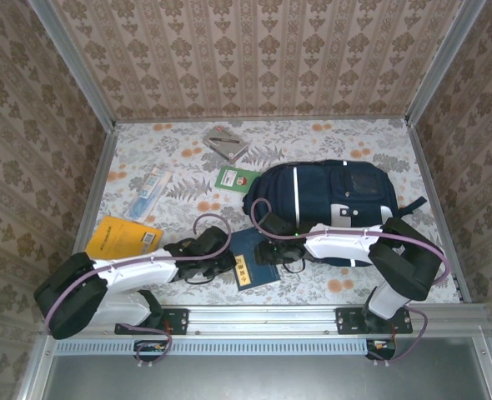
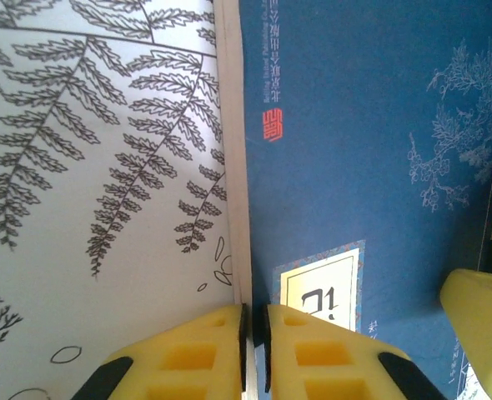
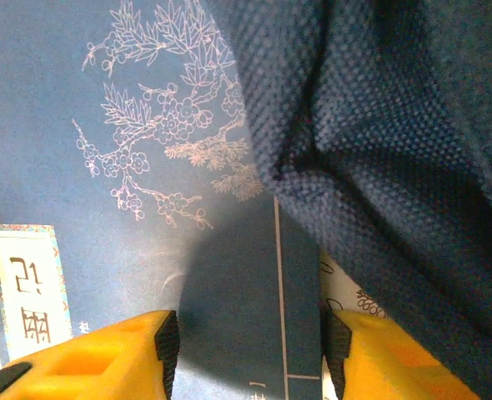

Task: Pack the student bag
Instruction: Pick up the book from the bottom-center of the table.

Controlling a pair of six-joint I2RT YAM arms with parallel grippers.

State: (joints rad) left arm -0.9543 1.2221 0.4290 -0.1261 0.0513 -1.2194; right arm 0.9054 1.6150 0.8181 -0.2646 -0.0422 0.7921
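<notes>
Booth walled in beige damask wallpaper point(image 1: 254, 50). The table point(image 1: 379, 142) is covered with a pale cloth printed with grey ferns and orange flowers.

Large navy-blue fabric backpack point(image 1: 329, 196) lies flat at right of centre, white stripe on top. Its coarse weave point(image 3: 396, 125) overlaps one corner of the book in the right wrist view.

Dark blue hardback book with white blossom print point(image 1: 253, 258) lies at the near edge between the two arms, just beside the backpack.

Yellow paperback point(image 1: 128, 236) lies near left. A white-and-blue flat packet point(image 1: 152, 190) lies beyond it, with a small green booklet point(image 1: 235, 177) at centre and a grey rectangular notebook point(image 1: 227, 143) at the far side.

Left gripper point(image 2: 253, 321) is clenched on the book's point(image 2: 379, 167) page edge, the yellow fingers almost meeting.

Right gripper point(image 3: 250, 333) has its jaws spread over the book's point(image 3: 146, 83) cover, gripping nothing.
</notes>
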